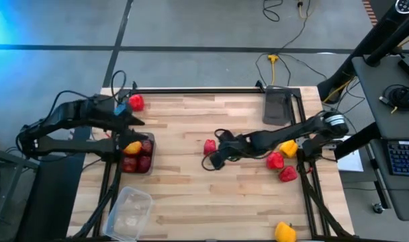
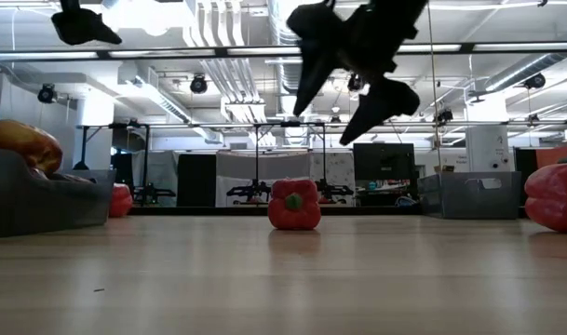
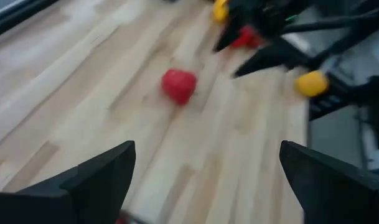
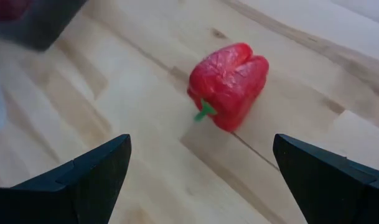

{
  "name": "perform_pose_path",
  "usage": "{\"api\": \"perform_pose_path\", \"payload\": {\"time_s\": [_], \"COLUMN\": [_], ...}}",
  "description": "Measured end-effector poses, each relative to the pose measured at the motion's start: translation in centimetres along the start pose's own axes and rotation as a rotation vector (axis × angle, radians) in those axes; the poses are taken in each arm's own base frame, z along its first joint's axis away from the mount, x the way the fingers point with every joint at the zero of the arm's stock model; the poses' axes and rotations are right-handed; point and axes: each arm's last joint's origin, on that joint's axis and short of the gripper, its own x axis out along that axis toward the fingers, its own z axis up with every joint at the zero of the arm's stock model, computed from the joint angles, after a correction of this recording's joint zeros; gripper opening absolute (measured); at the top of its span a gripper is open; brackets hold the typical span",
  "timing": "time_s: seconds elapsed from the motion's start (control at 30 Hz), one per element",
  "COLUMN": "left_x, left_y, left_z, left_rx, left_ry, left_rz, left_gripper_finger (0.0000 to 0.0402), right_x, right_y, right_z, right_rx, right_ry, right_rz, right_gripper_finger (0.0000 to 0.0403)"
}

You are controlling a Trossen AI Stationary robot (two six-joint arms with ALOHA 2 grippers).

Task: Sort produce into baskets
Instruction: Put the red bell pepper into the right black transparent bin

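right end effector (image 1: 214,156): fingers spread wide, empty, raised above the counter just beside the red pepper (image 1: 209,146), likely lining up a grasp.
red pepper: alone mid-counter, resting free on the wood.
left end effector (image 1: 138,121): fingers wide, empty, above the dark tray (image 1: 150,139) at the left edge.
dark tray: already holds maroon pieces and a yellow-and-red fruit (image 1: 133,147).
clear tub (image 1: 129,213): near-left corner.
other peppers (image 1: 282,161): mostly at the right, unsorted.

Light: bright, even — ceiling lamps glare in the low view.
Blur: left wrist view smeared — small red pepper (image 3: 178,84) soft.
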Motion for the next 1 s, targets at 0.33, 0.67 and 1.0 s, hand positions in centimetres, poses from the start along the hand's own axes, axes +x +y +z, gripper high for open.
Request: {"api": "perform_pose_path", "payload": {"time_s": [0.33, 0.67, 1.0], "left_x": [-0.9, 1.1, 2.9], "left_y": [0.5, 1.5, 2.4], "left_z": [-1.5, -2.9, -4.2], "left_rx": [0.041, 0.065, 0.077], "left_ry": [-0.215, -0.321, -0.292], "left_rz": [-0.102, -0.149, -0.133], "left_gripper_finger": [0.0379, 0.0379, 0.0378], "right_x": [3.3, 6.0, 10.1], "right_y": [1.4, -0.7, 0.1], "right_z": [3.8, 7.7, 4.6], "right_rx": [0.170, 0.360, 0.422], "right_ry": [0.082, 0.079, 0.180], "right_rz": [-0.245, -0.256, -0.291], "right_gripper_finger": [0.0384, 0.0384, 0.0384]}}
